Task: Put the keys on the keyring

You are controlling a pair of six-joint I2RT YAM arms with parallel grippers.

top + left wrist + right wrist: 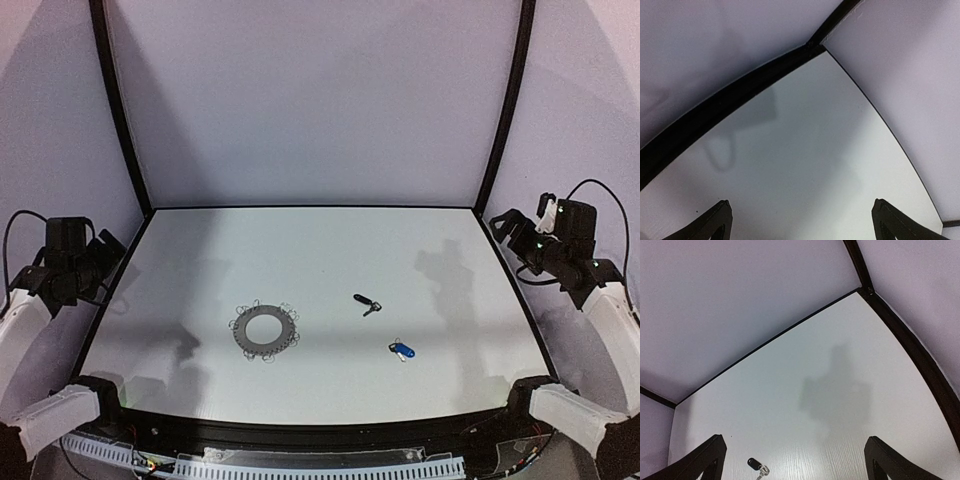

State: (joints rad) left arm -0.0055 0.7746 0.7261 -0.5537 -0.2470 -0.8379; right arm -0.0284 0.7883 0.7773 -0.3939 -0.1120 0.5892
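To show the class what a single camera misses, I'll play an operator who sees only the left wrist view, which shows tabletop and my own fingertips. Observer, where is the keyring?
Observer: The keyring lies flat on the table, left of centre in the top view.
Operator: And the keys?
Observer: The black-headed key lies to the right of the keyring, clearly apart from it. It also shows at the bottom edge of the right wrist view.
Operator: The other one?
Observer: The blue-headed key lies further right and nearer the front edge, apart from the black one.
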